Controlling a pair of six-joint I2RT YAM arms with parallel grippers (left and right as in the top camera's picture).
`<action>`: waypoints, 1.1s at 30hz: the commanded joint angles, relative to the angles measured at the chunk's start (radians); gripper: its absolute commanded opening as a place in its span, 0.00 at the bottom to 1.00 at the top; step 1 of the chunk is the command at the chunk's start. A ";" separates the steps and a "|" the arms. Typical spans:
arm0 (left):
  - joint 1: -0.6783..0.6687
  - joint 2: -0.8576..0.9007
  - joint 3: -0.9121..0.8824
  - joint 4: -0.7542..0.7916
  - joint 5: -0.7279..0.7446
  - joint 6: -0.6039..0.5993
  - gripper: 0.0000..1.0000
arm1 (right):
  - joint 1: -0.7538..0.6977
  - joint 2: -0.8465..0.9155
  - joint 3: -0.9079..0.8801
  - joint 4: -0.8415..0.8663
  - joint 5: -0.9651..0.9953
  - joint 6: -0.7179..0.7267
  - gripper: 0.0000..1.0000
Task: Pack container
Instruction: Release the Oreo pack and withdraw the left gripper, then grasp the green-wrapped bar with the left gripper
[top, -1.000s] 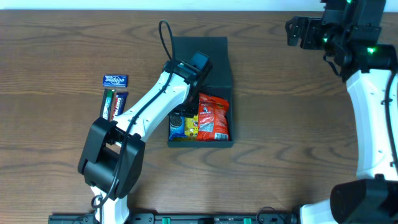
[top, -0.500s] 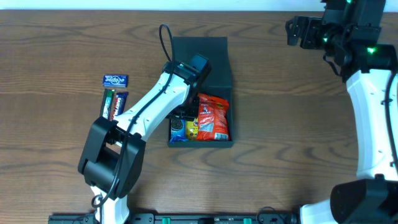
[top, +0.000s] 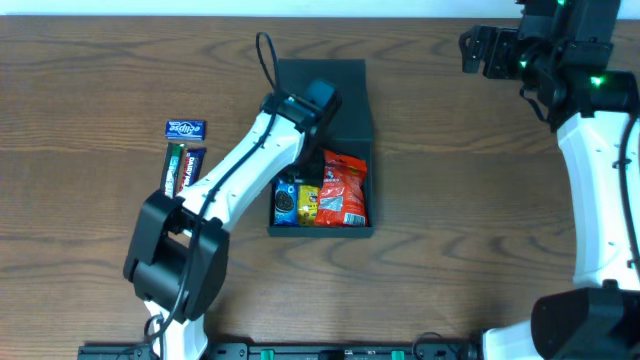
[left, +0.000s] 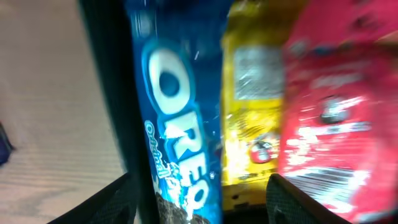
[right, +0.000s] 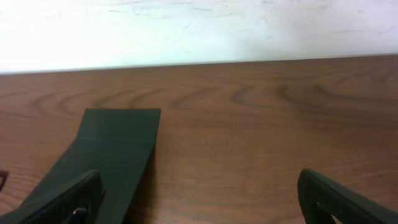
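The container (top: 321, 232) is a dark box in the middle of the table with its flap lid (top: 325, 82) folded back. Inside lie a blue Oreo packet (top: 285, 199), a yellow packet (top: 307, 203) and a red snack bag (top: 343, 189). My left gripper (top: 303, 168) hangs open just above the box. In the left wrist view the Oreo packet (left: 177, 124) lies loose between the spread fingers (left: 112, 202), beside the box's dark wall (left: 109, 93), with the yellow packet (left: 249, 124) and red bag (left: 336, 112) to its right. My right gripper (top: 478, 50) is open at the far right, with only the lid (right: 118, 143) before it.
Left of the box lie a blue Eclipse gum pack (top: 185, 128) and two dark bars (top: 175, 166) (top: 194, 168) side by side. The left arm stretches from the front edge over the box's left side. A pale wall (right: 199, 28) borders the table's far edge.
The left gripper's jaws have spread and let go of the Oreo packet, which now lies flat in the box's left side. The right arm has not moved.
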 joint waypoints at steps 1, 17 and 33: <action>0.003 -0.089 0.081 -0.004 -0.043 0.030 0.66 | -0.003 -0.022 0.000 -0.002 -0.007 0.010 0.99; 0.397 -0.172 0.067 0.040 -0.233 0.159 0.78 | -0.003 -0.022 0.000 -0.047 -0.008 0.010 0.99; 0.565 0.071 0.010 0.072 -0.128 0.282 0.77 | -0.002 -0.022 -0.001 -0.114 -0.026 0.010 0.99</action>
